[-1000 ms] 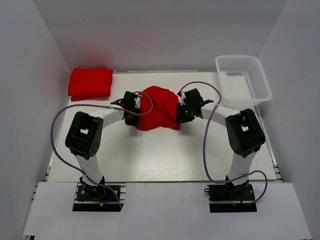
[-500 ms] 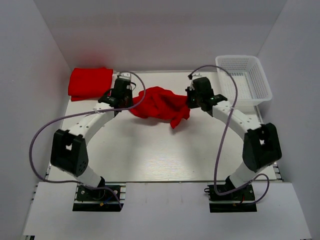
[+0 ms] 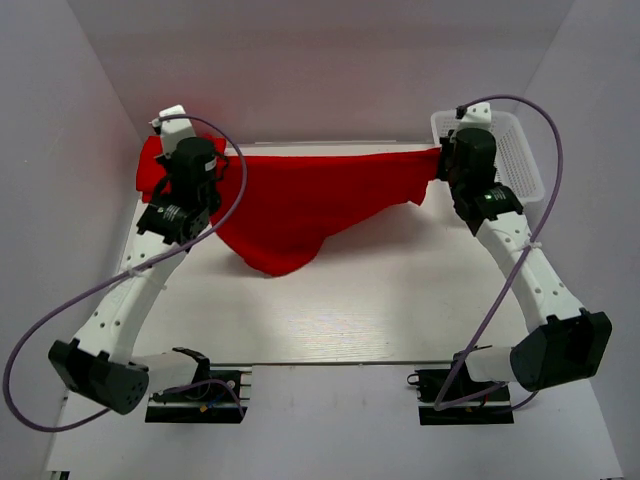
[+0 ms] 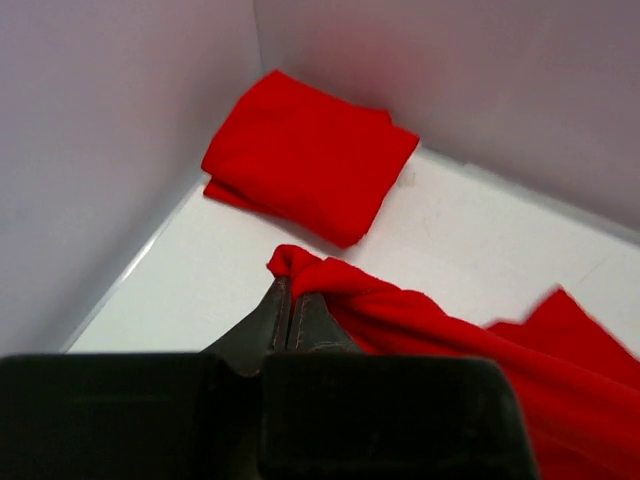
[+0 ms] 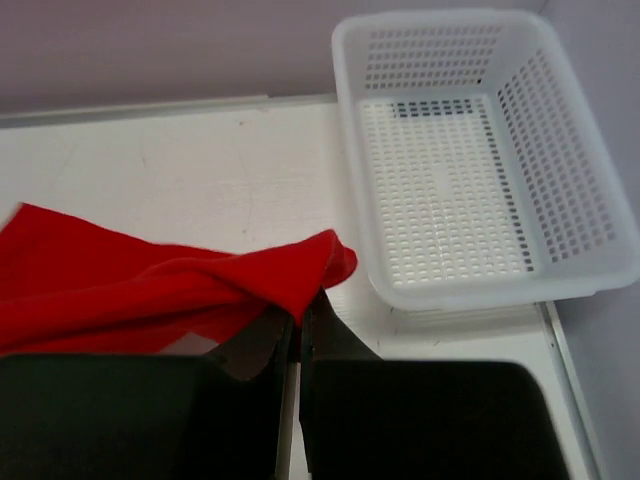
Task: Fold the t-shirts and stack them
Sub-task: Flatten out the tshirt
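From above we see the red t-shirt (image 3: 300, 200) held in the air between the two arms, top edge taut and middle hanging lower over the worktop (image 3: 400, 300). The left end effector (image 3: 208, 168) is at one corner near the folded t-shirt (image 3: 150, 175), and the right end effector (image 3: 447, 162) is at the other beside the white basket (image 3: 510, 160). In the left wrist view we find its fingers (image 4: 270, 320) pressed together on a bunched corner of the cloth, the folded t-shirt lying beyond by the walls. In the right wrist view we see its fingers (image 5: 262, 340) likewise clamped on a corner of the red t-shirt, the white basket just past it.
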Action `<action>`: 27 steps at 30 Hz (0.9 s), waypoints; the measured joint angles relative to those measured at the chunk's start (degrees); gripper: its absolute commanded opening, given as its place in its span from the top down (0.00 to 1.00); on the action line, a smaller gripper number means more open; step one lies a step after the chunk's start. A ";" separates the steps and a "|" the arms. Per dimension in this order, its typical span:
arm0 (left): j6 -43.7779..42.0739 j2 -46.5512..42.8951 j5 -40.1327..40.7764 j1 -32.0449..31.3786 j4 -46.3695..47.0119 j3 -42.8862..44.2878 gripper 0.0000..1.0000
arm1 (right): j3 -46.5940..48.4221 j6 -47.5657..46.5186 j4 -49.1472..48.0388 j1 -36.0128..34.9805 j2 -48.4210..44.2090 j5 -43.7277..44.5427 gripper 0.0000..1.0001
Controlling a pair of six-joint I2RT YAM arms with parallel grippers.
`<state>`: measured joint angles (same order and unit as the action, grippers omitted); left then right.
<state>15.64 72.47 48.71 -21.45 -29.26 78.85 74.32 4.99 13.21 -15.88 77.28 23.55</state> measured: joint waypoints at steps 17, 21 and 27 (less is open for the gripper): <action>-10.69 -7.96 -8.02 -0.35 10.93 11.21 1.00 | 20.68 -10.38 -0.28 1.09 -8.92 -6.03 1.00; -11.67 -11.23 -11.82 -0.46 10.86 11.21 1.00 | 22.69 -11.96 0.44 1.14 -11.67 -7.17 1.00; -11.76 -19.17 -18.36 -0.57 9.66 14.69 1.00 | 25.79 -14.32 1.25 1.14 -17.84 -8.48 1.00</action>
<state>3.88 53.30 30.35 -22.02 -19.59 93.54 100.12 -9.32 14.46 -14.74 59.44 15.07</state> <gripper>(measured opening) 0.022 0.025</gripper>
